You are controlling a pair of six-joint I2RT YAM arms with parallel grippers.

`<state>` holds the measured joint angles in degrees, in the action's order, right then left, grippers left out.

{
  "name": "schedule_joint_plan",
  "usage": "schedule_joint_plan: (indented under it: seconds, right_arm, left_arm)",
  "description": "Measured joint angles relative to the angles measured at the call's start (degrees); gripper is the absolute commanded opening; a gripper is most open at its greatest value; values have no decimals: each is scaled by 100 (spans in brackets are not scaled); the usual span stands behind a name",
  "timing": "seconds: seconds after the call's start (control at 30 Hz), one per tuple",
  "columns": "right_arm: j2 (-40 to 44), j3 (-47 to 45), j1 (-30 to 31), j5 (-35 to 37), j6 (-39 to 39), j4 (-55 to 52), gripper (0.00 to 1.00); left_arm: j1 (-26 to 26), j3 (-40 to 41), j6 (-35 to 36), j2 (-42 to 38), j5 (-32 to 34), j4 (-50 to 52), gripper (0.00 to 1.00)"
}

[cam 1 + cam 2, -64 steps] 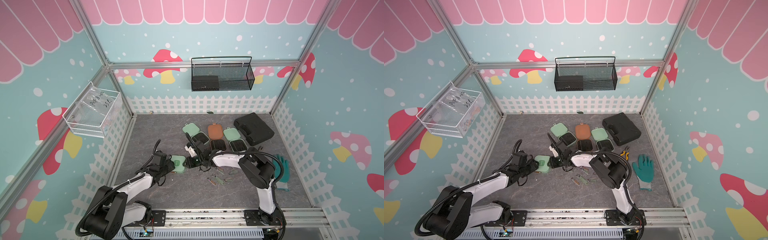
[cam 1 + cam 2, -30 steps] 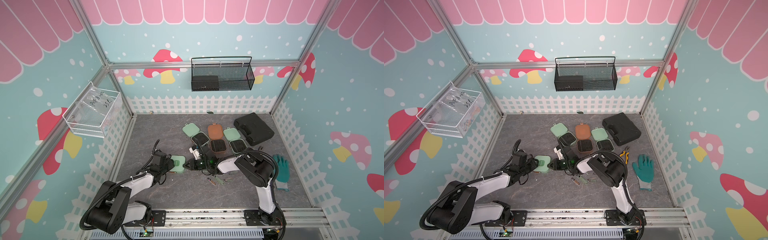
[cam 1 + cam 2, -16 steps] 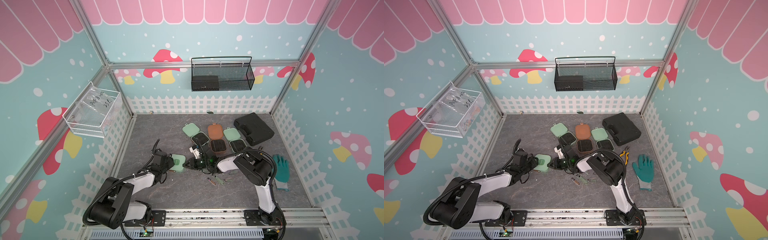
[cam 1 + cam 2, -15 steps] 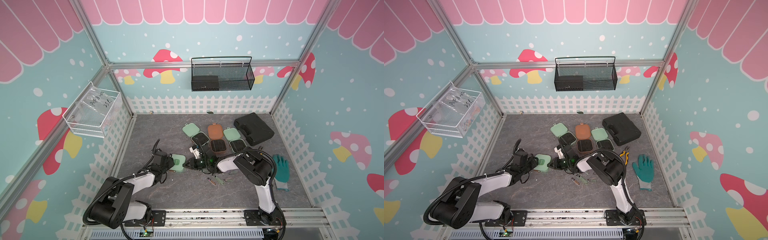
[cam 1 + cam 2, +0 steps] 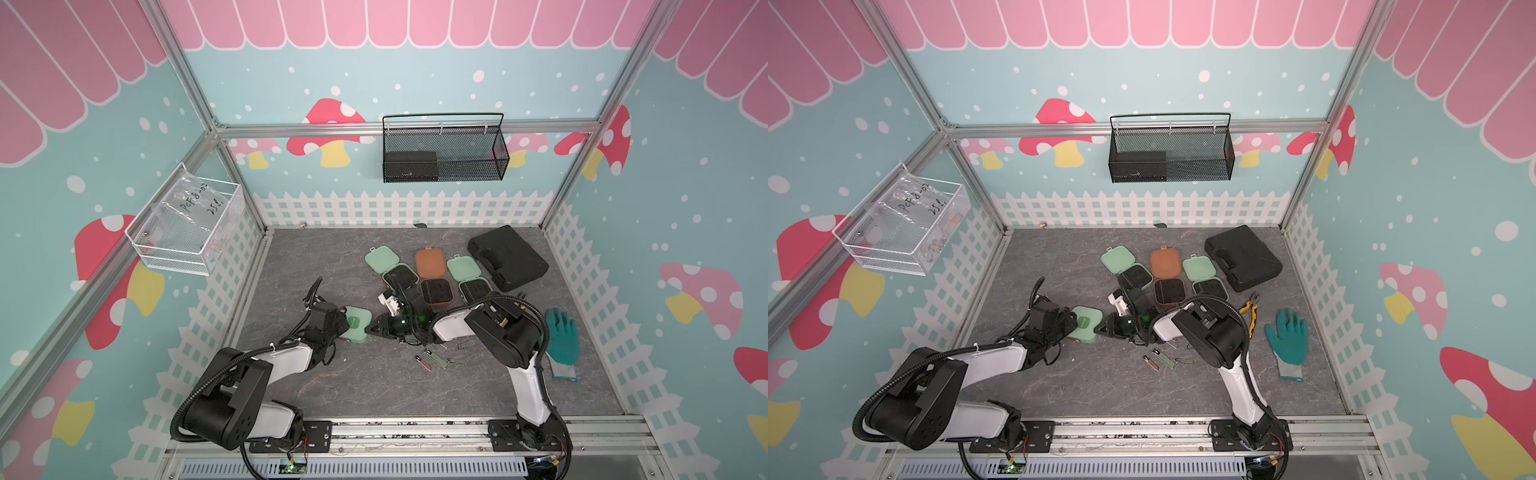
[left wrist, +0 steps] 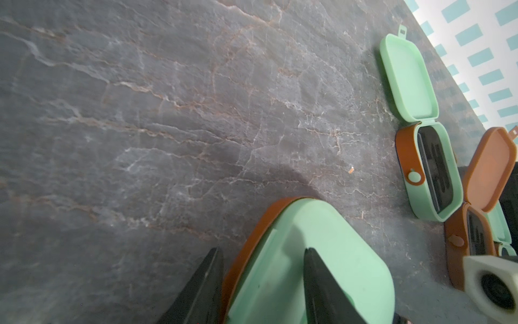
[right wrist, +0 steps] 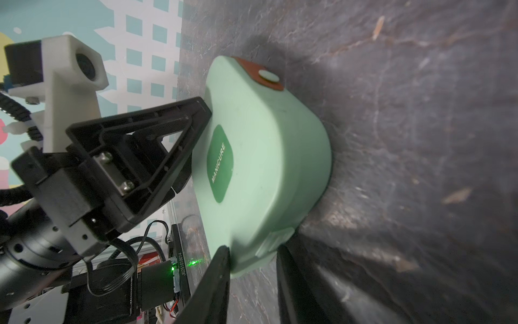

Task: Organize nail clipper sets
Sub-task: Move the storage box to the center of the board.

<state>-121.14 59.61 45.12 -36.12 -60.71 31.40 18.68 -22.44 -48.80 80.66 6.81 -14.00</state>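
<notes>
You are looking at one closed mint green case (image 5: 358, 323), two open mint green cases (image 5: 385, 258), one brown case (image 5: 430, 266), one black tool case (image 5: 507, 257), one glove (image 5: 562, 338), one pliers (image 5: 1249, 306), two wall baskets (image 5: 469, 158), loose clippers (image 5: 437, 360) too small for counting.

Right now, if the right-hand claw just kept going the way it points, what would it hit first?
The closed mint green case: its near corner sits between the fingers of the right gripper, so contact looks immediate. Behind the case, the left gripper clamps its far side.
</notes>
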Motion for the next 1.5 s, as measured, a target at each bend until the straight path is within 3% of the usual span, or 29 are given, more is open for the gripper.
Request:
schedule_joint_plan:
  seconds: [0.4,0.53,0.8,1.13,1.33,1.5]
  right_arm:
    - [-72,669,-20,-42,52,-1185,36]
    - [-57,898,-11,129,221,-1589,42]
    - [-306,1709,-11,590,472,-2382,42]
    - [-1484,3965,-120,1027,970,-3434,46]
    - [-2074,5390,-125,1379,1569,-4485,58]
    - [-2081,5790,-57,1547,2118,-5036,64]
  left_arm:
    - [0,-103,-26,94,68,-35,46]
    - [13,-155,-39,92,70,52,46]
    - [31,-363,-55,103,131,433,46]
    - [-702,-1231,66,1078,-72,282,46]
    - [-951,-1582,210,1340,-413,380,56]
    - [-861,-1692,356,1047,-485,1032,64]
